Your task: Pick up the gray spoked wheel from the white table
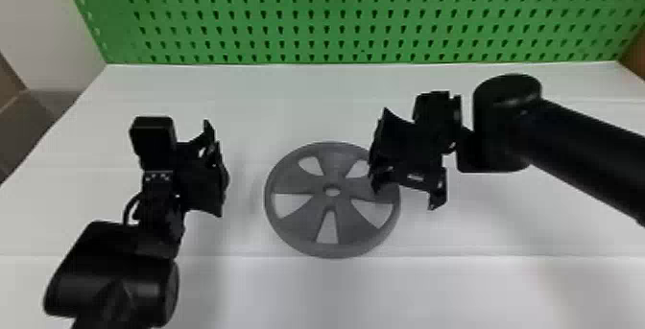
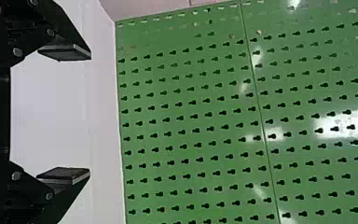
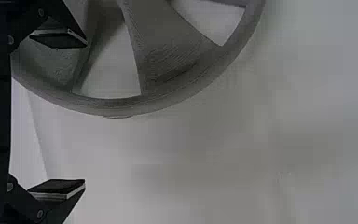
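Currently, the gray, round spoked wheel lies flat on the white table; I judge it stiff and light. I should clamp its outer rim at the right side with the black two-fingered right gripper, spread wide, empty and apparently above it; the black left gripper is only partly open and empty.

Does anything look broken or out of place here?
Nothing stands out. The wheel lies flat on the table, and what shows of its rim and spokes looks whole. The open right gripper hides part of the rim, so I can't vouch for that bit.
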Robot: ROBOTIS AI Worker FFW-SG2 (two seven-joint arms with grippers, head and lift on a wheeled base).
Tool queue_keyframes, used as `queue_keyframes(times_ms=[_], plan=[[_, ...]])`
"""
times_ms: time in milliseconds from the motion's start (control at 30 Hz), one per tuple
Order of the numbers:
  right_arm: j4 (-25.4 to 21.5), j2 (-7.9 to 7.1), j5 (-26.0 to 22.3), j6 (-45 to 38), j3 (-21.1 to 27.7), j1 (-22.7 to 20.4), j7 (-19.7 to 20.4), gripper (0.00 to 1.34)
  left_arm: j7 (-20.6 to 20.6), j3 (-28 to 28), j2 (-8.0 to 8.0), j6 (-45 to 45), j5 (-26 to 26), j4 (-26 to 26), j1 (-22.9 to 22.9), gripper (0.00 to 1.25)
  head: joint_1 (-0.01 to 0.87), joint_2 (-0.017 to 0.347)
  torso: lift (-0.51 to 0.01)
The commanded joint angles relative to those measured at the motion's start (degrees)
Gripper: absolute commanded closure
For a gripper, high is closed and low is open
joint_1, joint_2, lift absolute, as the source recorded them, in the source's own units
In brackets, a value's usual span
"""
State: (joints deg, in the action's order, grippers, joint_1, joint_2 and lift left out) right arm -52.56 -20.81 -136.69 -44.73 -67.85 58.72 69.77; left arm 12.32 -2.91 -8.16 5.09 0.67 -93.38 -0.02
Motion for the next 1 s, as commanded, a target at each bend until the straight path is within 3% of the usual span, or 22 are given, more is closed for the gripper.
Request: queue_keyframes(times_ms=[0,967], plan=[[-0.52,0.07,-0.42,1.05,-0.97,-0.45,0.01,0.22,-0.01,-0.17,-0.28,0.0,-0.05,-0.04,-0.07,0.37,0.772,0.066,-0.081],[-1.58,2.35,4.86,5.45,2.46,-4.32,0.01,0.25,0.25,-0.34,-1.24,0.0,0.3,-0.48,-0.42,0.37,0.772,0.066,-0.081]])
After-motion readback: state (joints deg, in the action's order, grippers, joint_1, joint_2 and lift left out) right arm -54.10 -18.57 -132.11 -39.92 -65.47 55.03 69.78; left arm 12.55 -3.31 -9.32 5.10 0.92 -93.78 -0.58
